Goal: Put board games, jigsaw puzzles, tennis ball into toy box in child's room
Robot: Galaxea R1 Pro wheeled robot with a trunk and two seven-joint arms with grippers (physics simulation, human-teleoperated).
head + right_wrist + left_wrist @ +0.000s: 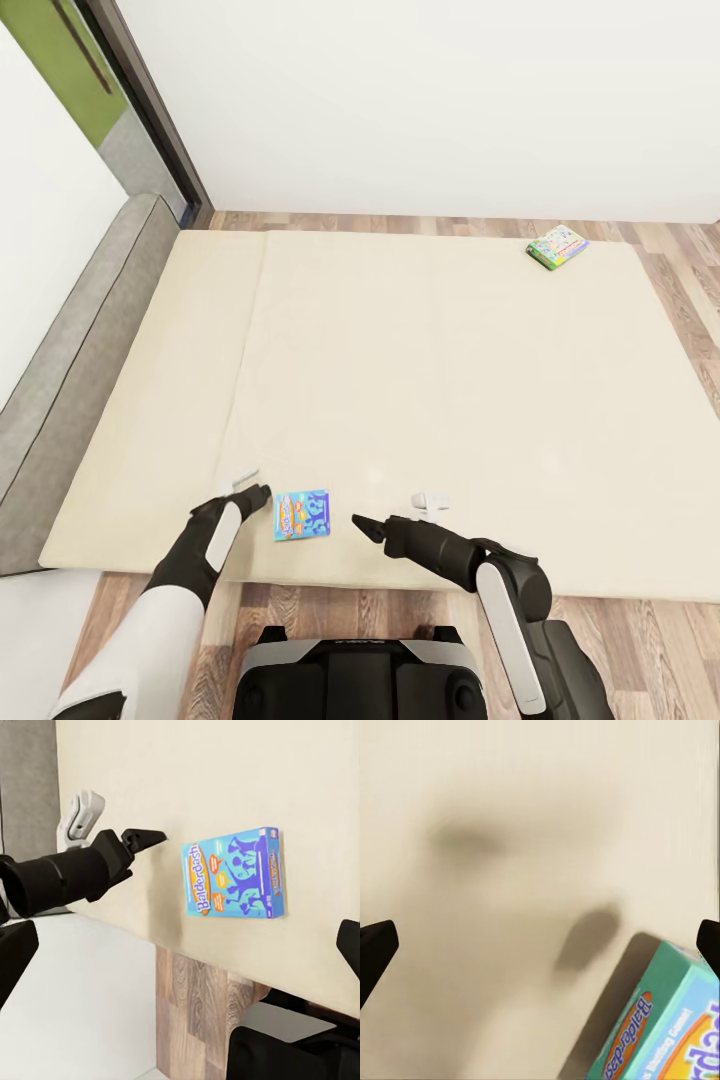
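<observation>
The robot is standing at the foot edge of the bed (400,350), leaning both arms over the beige mattress. The blue board game (301,514), titled Balderdash on its cover, is lying flat on the bed close to that near edge, between the two grippers. The left gripper (252,486) is hovering just beside the game's left side, not touching it; in the left wrist view its dark fingertips (376,945) are sitting far apart at the frame's opposite edges, so its jaws are standing wide with nothing between them. The right gripper (362,524) is hanging just off the game's right side, also clear of the box; the right wrist view is showing its fingertips (15,949) widely separated and empty. A second, green-edged board game (557,245) is lying at the far right corner of the bed, well apart from both arms.

Judged step: the approach to the first pickup, with the blue game not yet grasped. The box is thin and flat on a soft surface, so the next move is likely calling for one gripper to line up across a narrow edge, or for the box to be slid over the bed's near edge to expose a grip
</observation>
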